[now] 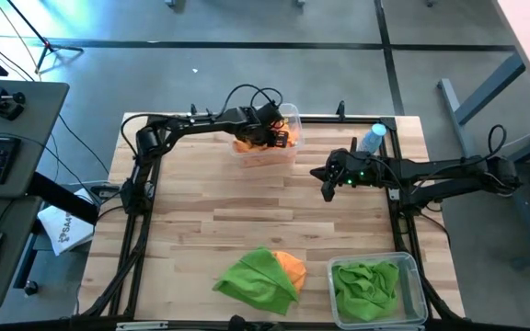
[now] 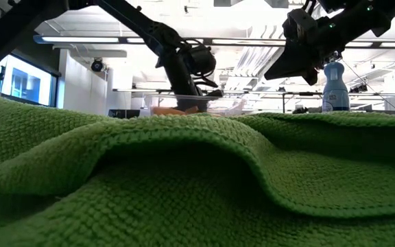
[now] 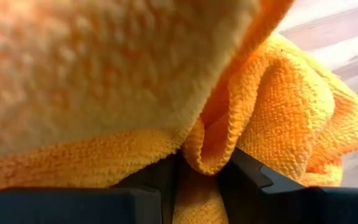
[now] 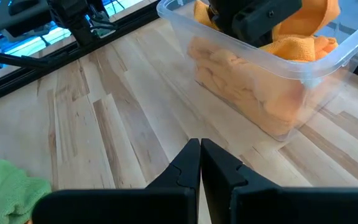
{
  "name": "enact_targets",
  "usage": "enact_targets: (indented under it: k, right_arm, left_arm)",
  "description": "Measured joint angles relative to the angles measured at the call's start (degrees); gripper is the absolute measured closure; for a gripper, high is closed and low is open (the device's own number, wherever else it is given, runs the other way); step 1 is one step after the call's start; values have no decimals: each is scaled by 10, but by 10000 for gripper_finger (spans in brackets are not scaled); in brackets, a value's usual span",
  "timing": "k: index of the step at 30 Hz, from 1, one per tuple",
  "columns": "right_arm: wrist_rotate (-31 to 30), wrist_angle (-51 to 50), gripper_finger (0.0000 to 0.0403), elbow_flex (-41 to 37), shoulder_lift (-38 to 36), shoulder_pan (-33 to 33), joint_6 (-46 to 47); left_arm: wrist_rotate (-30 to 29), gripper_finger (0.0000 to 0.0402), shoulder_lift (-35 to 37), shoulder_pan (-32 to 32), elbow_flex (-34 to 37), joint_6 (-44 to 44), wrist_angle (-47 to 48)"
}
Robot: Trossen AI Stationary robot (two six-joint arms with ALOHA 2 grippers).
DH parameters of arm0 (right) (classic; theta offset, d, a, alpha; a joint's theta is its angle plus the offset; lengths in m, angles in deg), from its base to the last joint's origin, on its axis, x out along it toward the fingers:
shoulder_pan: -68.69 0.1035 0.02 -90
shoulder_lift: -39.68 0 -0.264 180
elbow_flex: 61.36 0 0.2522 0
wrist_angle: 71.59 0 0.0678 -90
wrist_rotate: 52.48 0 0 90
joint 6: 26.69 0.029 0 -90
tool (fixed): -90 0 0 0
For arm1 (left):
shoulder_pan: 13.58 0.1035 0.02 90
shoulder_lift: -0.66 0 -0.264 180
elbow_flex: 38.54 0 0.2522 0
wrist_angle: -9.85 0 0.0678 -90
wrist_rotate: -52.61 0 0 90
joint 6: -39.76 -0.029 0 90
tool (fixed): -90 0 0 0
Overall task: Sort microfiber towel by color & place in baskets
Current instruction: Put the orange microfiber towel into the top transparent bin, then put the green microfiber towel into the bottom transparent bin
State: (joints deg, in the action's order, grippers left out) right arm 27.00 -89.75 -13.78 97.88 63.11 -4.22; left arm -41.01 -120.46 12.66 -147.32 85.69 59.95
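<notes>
- Left gripper (image 1: pixel 279 135) is down inside the far basket (image 1: pixel 288 115), fingers clamped on a fold of orange towel (image 3: pixel 272 118); the cloth sits pinched between the two dark fingers (image 3: pixel 247 171) in the left wrist view.
- Far basket is a clear tub at the table's (image 1: pixel 210 198) far edge, near the middle; orange cloths (image 4: pixel 241 74) are piled inside it, seen through its wall from the right wrist view.
- Right gripper (image 1: pixel 328 188) hangs above bare table, right of the far basket and apart from it, fingers together, holding nothing.
- Right wrist view shows its fingertips (image 4: pixel 201 155) touching each other over the wood.
- Near basket (image 1: pixel 412 267) stands at the near right corner, with green towels (image 1: pixel 366 285) bunched in it.
- Loose pile on the table near the front edge, left of the near basket: a green towel (image 1: pixel 256 276) lying over an orange one (image 1: pixel 291 267), which shows only at the right side.
- Low view is mostly blocked by green cloth (image 2: pixel 184 185) close to the lens.
- Clear bottle with blue cap (image 1: pixel 372 140) stands at the far right of the table, beside the right arm.
</notes>
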Motion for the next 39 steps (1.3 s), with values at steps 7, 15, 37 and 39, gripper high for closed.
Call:
enact_targets:
  k: [7, 15, 37, 39]
  right_arm:
    - [0, -2, 394, 0, 0, 0, 0]
    - [0, -5, 394, 0, 0, 0, 0]
    - [0, -5, 394, 0, 0, 0, 0]
    - [0, -1, 394, 0, 0, 0, -5]
  left_arm:
    - [-29, 307, 50, -2, 1, 7, -4]
    - [-54, 307, 126, -10, 1, -15, -8]
    - [-61, 390, 237, -167, 1, -426, 57]
    - [-59, 393, 237, -174, 5, -430, 63]
